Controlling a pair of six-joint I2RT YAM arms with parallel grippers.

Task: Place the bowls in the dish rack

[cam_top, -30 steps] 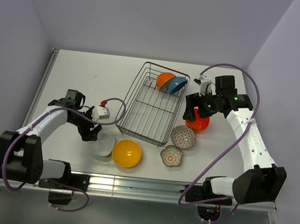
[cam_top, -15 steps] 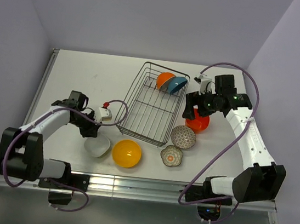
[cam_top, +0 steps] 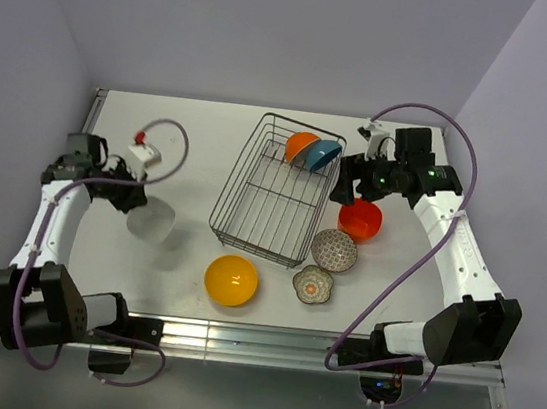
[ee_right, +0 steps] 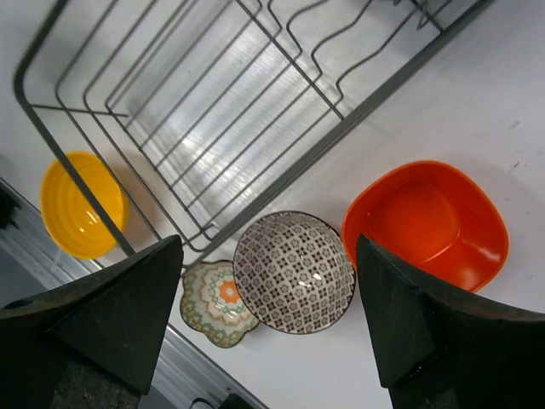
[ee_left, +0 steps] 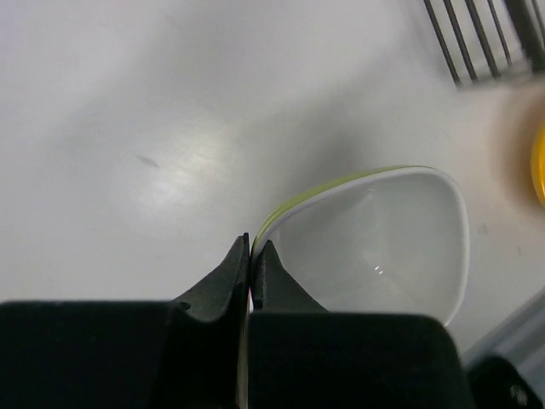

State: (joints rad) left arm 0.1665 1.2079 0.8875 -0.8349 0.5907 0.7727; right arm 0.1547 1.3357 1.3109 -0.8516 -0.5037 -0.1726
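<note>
The dish rack (cam_top: 227, 190) is set at the middle of the table (cam_top: 161, 139). In the top view its long axis runs from about 1 o'clock to 7 o'clock. At its 1 o'clock end an orange bowl (cam_top: 299, 145) and a blue bowl (cam_top: 326, 155) are stood on edge, just beside each other.

The white bowl (ee_left: 375, 247) is held by the left gripper (ee_left: 249, 256) at the rack's 9 o'clock, well apart from it. The fingers are pinched on its rim, one inside and one outside. In the left wrist view the bowl's opening is turned toward the camera, the pinch lies at the bowl's 8 o'clock, and a yellow-green outer edge is seen along the rim. In the top view the bowl is blurred, with a shadow on the table just beside it.

The right gripper (cam_top: 347, 184) is held over the table at the rack's 3 o'clock side. Its fingers are spread wide and nothing is between them.

Four bowls are set on the table with their openings upward:
- The patterned bowl (ee_right: 294, 273) is near the rack's 5 o'clock corner.
- The red-orange bowl (ee_right: 426, 221) is just beside the patterned bowl, at its 1 o'clock in the top view.
- The floral bowl (ee_right: 215, 302), scalloped and smaller, is just beside the patterned bowl at its 7 o'clock.
- The yellow bowl (cam_top: 231, 280) lies just off the rack's 7 o'clock end.
</note>
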